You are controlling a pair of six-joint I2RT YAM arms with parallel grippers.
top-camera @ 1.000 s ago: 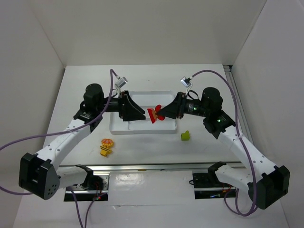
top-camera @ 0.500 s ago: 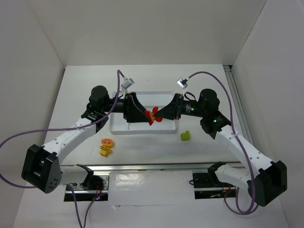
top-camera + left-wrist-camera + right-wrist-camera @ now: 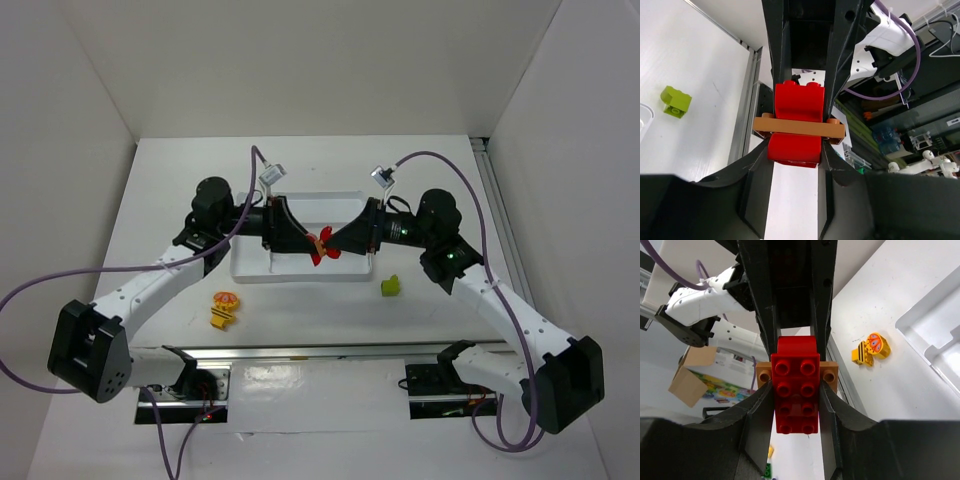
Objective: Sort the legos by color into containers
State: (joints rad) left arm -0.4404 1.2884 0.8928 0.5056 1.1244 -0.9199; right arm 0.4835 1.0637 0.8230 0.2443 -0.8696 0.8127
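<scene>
A stack of two red bricks with a brownish-orange plate between them hangs above the white tray. My left gripper and right gripper face each other and hold it from opposite ends. In the left wrist view my left gripper is shut on the near red brick, with the brownish-orange plate beyond it. In the right wrist view my right gripper is shut on the other red brick, which has the plate behind it.
A lime green brick lies on the table right of the tray's front edge and shows in the left wrist view. A yellow-orange printed brick lies in front left and shows in the right wrist view.
My left gripper has moved right to the stack held by my right gripper and now grips its near end. My right gripper shifted slightly left.
</scene>
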